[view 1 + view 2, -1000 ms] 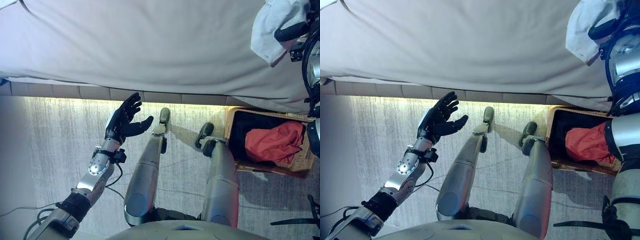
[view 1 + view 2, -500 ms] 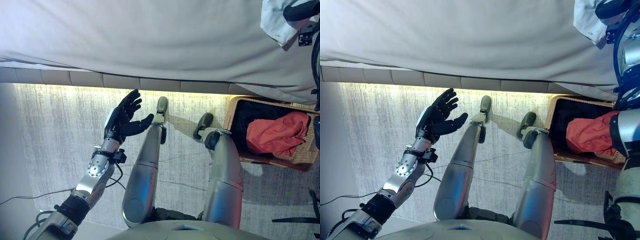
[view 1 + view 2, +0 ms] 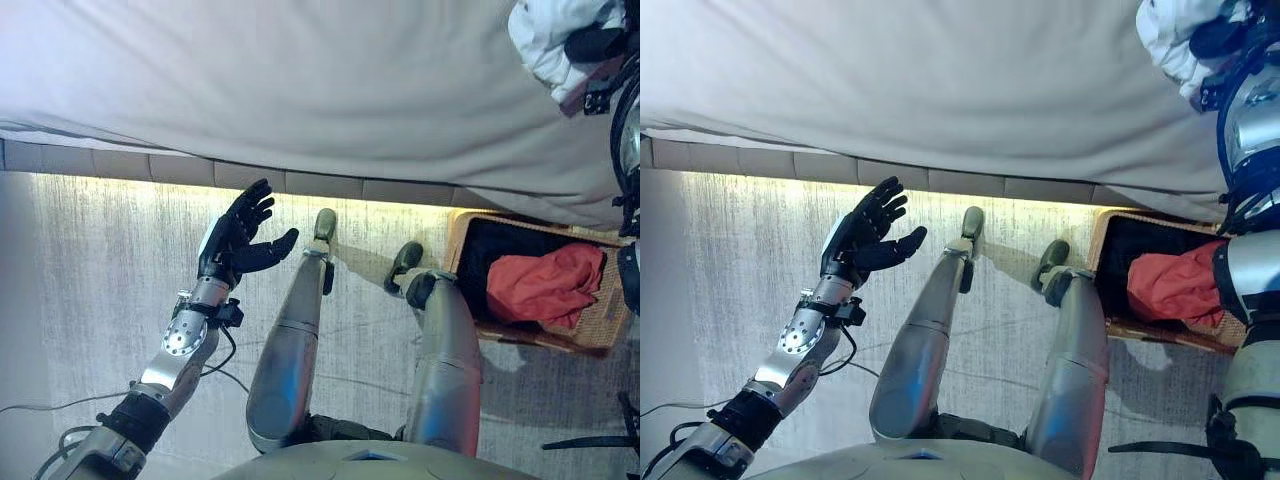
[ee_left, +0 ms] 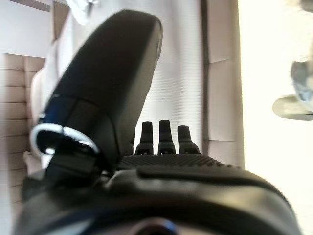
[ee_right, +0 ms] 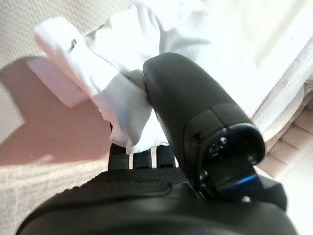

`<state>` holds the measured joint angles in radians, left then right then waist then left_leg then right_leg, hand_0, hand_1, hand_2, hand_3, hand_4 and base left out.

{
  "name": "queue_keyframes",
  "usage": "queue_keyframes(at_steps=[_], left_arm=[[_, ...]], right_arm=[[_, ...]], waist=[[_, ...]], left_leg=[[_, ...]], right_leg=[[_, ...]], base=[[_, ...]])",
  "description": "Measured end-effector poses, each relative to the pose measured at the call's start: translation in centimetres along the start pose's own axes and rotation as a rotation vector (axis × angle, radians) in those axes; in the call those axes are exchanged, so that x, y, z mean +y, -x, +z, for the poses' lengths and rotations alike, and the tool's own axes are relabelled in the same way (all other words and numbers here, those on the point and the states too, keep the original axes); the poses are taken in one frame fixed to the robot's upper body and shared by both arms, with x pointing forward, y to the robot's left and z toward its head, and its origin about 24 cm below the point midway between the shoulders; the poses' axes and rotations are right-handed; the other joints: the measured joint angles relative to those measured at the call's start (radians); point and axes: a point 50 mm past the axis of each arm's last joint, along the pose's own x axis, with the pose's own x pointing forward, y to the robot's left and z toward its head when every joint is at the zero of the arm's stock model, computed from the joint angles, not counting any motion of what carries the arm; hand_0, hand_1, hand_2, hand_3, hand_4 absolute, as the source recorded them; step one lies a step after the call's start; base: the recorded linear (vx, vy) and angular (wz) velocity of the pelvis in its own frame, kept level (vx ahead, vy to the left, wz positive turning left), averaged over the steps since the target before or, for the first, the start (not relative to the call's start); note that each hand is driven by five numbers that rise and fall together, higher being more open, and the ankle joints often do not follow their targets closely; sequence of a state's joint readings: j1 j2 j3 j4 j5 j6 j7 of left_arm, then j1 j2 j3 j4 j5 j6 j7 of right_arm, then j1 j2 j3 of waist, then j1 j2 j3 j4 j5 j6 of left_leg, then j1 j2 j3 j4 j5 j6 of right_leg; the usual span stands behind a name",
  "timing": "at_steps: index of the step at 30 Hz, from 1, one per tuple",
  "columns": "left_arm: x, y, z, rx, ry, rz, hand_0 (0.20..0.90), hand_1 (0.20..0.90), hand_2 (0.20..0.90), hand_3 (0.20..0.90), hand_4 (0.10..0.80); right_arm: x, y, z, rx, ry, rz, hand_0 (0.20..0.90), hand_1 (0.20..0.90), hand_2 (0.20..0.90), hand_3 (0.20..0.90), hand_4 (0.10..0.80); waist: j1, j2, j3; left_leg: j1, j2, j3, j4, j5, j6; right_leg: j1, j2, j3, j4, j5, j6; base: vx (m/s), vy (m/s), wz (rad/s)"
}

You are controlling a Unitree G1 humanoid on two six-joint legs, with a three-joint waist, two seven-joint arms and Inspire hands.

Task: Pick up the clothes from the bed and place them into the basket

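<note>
The left hand (image 3: 234, 243) is held spread and empty above the floor. A red garment (image 3: 545, 284) lies in the wicker basket (image 3: 604, 320), below the right hand (image 5: 161, 147), which is clamped on a white garment (image 5: 122, 54) over the bed (image 3: 300, 90).

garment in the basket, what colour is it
Red garment, clearest in the left eye view, lying in the wicker basket.

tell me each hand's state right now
Left hand: open, empty, raised over the floor.
Right hand: shut on the white garment on the bed.
</note>
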<state>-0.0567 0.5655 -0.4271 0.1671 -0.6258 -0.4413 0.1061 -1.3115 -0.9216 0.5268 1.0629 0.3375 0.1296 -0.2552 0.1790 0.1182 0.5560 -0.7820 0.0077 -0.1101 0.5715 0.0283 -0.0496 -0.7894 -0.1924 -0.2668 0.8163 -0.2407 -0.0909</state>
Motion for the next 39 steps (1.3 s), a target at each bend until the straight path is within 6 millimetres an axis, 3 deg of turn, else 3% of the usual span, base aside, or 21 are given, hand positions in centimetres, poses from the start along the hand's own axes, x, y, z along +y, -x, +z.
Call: queue_keyframes(at_steps=[4,9,10,13,15,17,19,21,24,26,27,33,37,39], left_arm=[[0.0,0.4,-0.3,0.013,0.000,-0.017,0.900,0.900,0.900,0.900,0.800],[0.1,0.4,-0.4,0.023,-0.003,-0.023,0.900,0.900,0.900,0.900,0.800],[0.1,0.2,-0.3,0.021,-0.005,-0.022,0.900,0.900,0.900,0.900,0.800],[0.0,-0.9,0.4,0.010,-0.014,-0.026,0.900,0.900,0.900,0.900,0.800],[0.2,-0.9,0.1,0.039,-0.019,-0.019,0.900,0.900,0.900,0.900,0.800],[0.8,-0.7,0.0,0.041,-0.016,0.009,0.900,0.900,0.900,0.900,0.800],[1.2,-0.8,-0.2,0.060,-0.039,0.022,0.900,0.900,0.900,0.900,0.800],[1.5,-0.5,-0.7,0.085,-0.063,0.029,0.900,0.900,0.900,0.900,0.800],[2.0,-1.1,-0.9,0.108,-0.086,0.047,0.900,0.900,0.900,0.900,0.800],[2.1,-1.0,-1.7,0.142,-0.079,0.058,0.900,0.900,0.900,0.900,0.800],[2.1,-1.1,-2.0,0.158,-0.068,0.065,0.900,0.900,0.900,0.900,0.800],[2.5,-0.4,-5.0,0.287,-0.022,0.130,0.900,0.900,0.900,0.900,0.800],[1.9,-0.5,-5.5,0.311,-0.033,0.110,0.900,0.900,0.900,0.900,0.800],[1.7,-0.8,-5.5,0.310,-0.040,0.099,0.900,0.900,0.900,0.900,0.800]], right_arm=[[0.3,0.1,-0.9,0.021,0.007,0.025,0.300,0.300,0.300,0.200,0.100],[0.7,0.4,-2.6,0.060,0.003,0.122,0.300,0.300,0.300,0.200,0.100],[0.1,0.4,-2.7,0.057,-0.014,0.121,0.300,0.300,0.300,0.200,0.100],[-2.5,0.1,-2.6,0.034,-0.046,0.079,0.300,0.300,0.300,0.200,0.100],[-2.9,0.3,-3.8,0.060,-0.060,0.088,0.300,0.300,0.300,0.200,0.100],[-3.2,0.9,-5.4,0.073,-0.069,0.106,0.300,0.300,0.300,0.200,0.100],[-3.5,1.4,-6.7,0.086,-0.098,0.118,0.300,0.300,0.300,0.200,0.100],[-3.3,2.2,-8.5,0.114,-0.088,0.138,0.300,0.300,0.300,0.200,0.100],[-3.0,3.4,-10.9,0.155,-0.069,0.175,0.300,0.300,0.300,0.200,0.100],[-2.7,4.3,-12.7,0.195,-0.052,0.204,0.300,0.300,0.300,0.200,0.100],[-2.5,4.9,-13.7,0.217,-0.043,0.219,0.300,0.300,0.300,0.200,0.100],[0.3,8.7,-17.9,0.297,-0.041,0.324,0.300,0.300,0.300,0.200,0.100],[2.7,11.0,-20.0,0.345,-0.006,0.392,0.300,0.300,0.300,0.200,0.100],[3.4,11.9,-20.9,0.375,-0.010,0.411,0.300,0.300,0.300,0.200,0.100]], waist=[[-0.004,-0.004,0.003],[-0.021,-0.020,0.003],[-0.026,-0.024,0.001],[-0.047,-0.035,-0.004],[-0.065,-0.046,-0.014],[-0.085,-0.081,-0.069],[-0.102,-0.095,-0.076],[-0.127,-0.115,-0.154],[-0.161,-0.130,-0.181],[-0.188,-0.139,-0.240],[-0.206,-0.140,-0.254],[-0.286,-0.153,-0.296],[-0.331,-0.151,-0.297],[-0.351,-0.150,-0.297]], left_leg=[[0.143,0.009,0.036,-0.082,0.001,0.002],[0.407,0.024,0.102,-0.253,0.016,0.020],[0.453,0.024,0.116,-0.290,0.022,0.024],[0.533,0.023,0.151,-0.368,0.043,0.020],[0.624,0.022,0.169,-0.428,0.044,0.025],[0.675,0.022,0.193,-0.481,0.042,0.028],[0.756,0.023,0.209,-0.520,0.042,0.029],[0.763,0.018,0.226,-0.542,0.034,0.040],[0.853,0.017,0.257,-0.585,0.034,0.040],[0.865,0.008,0.261,-0.613,0.034,0.040],[0.889,0.009,0.275,-0.635,0.034,0.040],[0.934,0.011,0.330,-0.659,0.033,0.041],[0.936,0.022,0.371,-0.660,0.019,0.055],[0.937,0.029,0.387,-0.660,0.009,0.049]], right_leg=[[0.132,0.008,0.014,-0.084,0.011,0.018],[0.363,0.029,0.048,-0.257,0.046,0.063],[0.402,0.032,0.053,-0.293,0.060,0.078],[0.470,0.038,0.066,-0.373,0.122,0.088],[0.556,0.046,0.074,-0.445,0.139,0.099],[0.599,0.064,0.096,-0.515,0.158,0.115],[0.685,0.071,0.104,-0.583,0.186,0.112],[0.695,0.077,0.119,-0.631,0.192,0.120],[0.793,0.088,0.146,-0.726,0.234,0.130],[0.809,0.086,0.157,-0.776,0.238,0.131],[0.829,0.091,0.177,-0.805,0.253,0.145],[0.865,0.103,0.238,-0.870,0.282,0.148],[0.842,0.122,0.293,-0.871,0.296,0.156],[0.833,0.131,0.311,-0.870,0.303,0.158]], base=[[0.069,0.128,-0.15],[0.144,0.107,-0.30],[0.038,0.124,-0.42],[0.104,0.123,-0.28],[0.182,0.102,-0.27],[0.144,0.122,-0.35],[0.065,0.091,-0.33],[0.089,0.078,-0.26],[0.033,0.068,-0.33],[-0.027,0.047,-0.23],[-0.029,0.027,-0.26],[-0.060,0.021,-0.31],[-0.056,0.038,-0.39],[0.007,0.029,-0.30]])
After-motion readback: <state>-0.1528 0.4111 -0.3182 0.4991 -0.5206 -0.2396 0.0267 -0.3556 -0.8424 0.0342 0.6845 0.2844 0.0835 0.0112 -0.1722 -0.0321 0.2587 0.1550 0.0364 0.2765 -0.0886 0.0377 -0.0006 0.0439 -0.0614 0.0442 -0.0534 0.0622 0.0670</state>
